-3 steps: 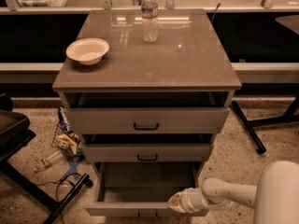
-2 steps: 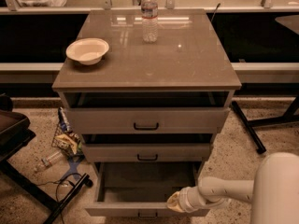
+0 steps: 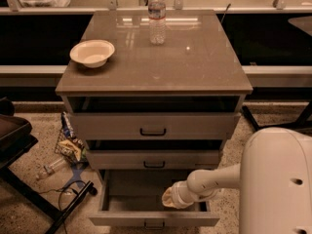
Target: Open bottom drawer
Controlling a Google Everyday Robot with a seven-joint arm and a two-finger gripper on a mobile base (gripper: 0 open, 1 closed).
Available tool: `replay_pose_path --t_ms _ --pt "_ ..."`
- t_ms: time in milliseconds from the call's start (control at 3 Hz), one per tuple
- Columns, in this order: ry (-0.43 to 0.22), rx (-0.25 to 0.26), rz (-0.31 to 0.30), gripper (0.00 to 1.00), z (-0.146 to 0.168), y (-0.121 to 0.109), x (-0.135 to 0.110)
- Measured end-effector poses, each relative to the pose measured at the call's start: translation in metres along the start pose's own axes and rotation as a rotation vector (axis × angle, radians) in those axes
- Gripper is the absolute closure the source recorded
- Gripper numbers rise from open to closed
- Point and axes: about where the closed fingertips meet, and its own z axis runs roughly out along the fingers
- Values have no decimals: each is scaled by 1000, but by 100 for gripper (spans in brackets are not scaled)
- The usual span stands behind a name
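- Cabinet [image 3: 195,67], grey-beige with a flat glossy top, is seen from above and in front; three drawers are stacked in its face.
- Bottom drawer [image 3: 122,220], the lowest, with the slimmest flat front and a small black bar handle [image 3: 154,224], is pulled well out, and its plain grey interior is exposed.
- White robot arm [image 3: 214,178] is extended from the lower right over the right part of that open drawer.
- Cream-tipped gripper [image 3: 169,199] is held inside the drawer's opening, just behind the front panel and slightly right of the handle. Whether it is apart or together cannot be told.
- Middle drawer [image 3: 195,159] and taller-fronted top drawer [image 3: 107,126] are each pulled out slightly, with a dark gap shown above each.
- White round bowl [image 3: 92,52] is set on the cabinet top near the left edge.
- Clear plastic water bottle [image 3: 156,16] is stood upright near the middle of the cabinet top, well apart from the bowl.
- Crumpled snack wrappers [image 3: 68,145] and a fallen plastic bottle [image 3: 48,168] are scattered on the speckled floor [image 3: 29,179] left of the cabinet.
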Motion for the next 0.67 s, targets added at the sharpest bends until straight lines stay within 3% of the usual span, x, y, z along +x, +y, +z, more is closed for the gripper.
replay_pose_path --t_ms 667 --pt "-22 17 20 100 11 -8 12"
